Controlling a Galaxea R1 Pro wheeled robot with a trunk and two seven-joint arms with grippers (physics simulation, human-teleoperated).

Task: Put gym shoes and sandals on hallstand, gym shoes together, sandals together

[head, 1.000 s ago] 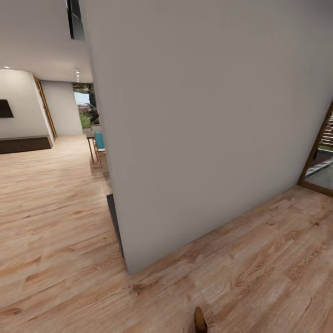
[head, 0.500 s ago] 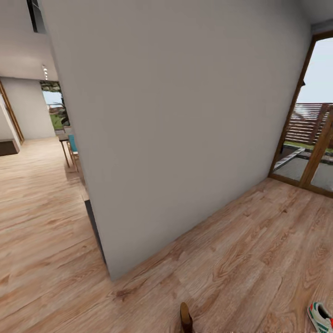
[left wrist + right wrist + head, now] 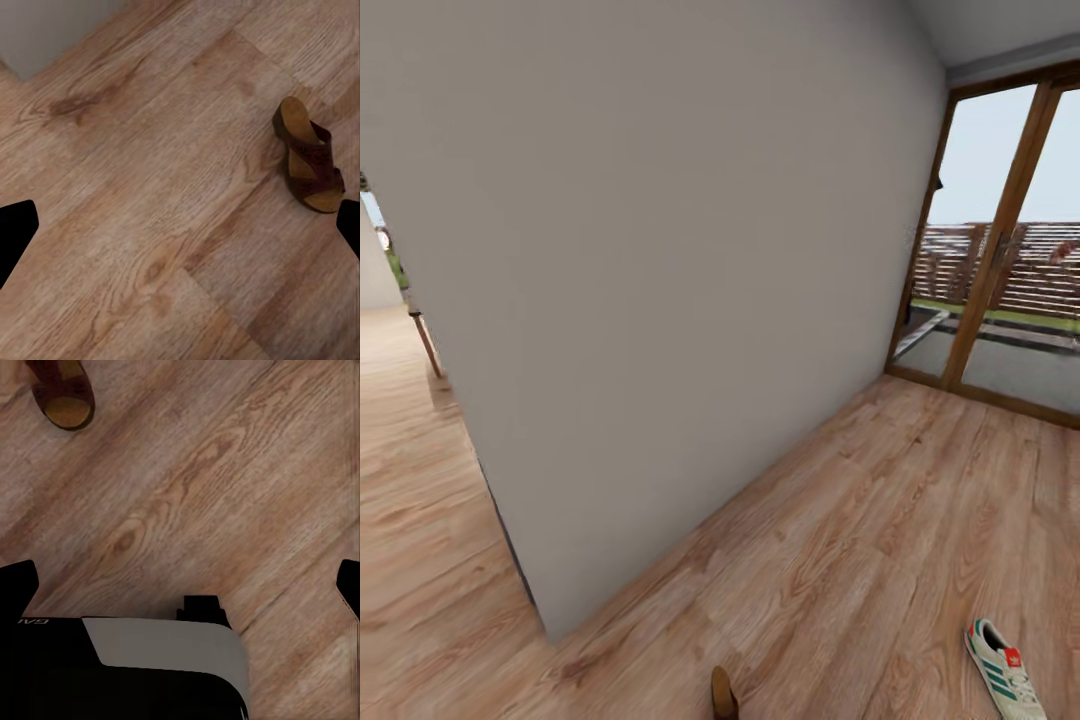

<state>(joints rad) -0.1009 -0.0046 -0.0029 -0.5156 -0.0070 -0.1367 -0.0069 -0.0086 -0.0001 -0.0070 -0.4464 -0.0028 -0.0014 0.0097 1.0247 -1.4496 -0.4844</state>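
On the corridor floor, one gym shoe lies out from the grey wall, toward the glass doors, showing its green stripes and a red tongue patch. Closer to the wall's corner, one brown sandal pokes into the head view at the bottom edge. From the left wrist, that's one sandal flat on the planks, just beside one dark fingertip of the left gripper, whose two tips sit far apart with nothing between them. The right gripper is likewise spread wide and empty over the robot's own base, one sandal well beyond it. Count so far: one sneaker, one sandal per view.
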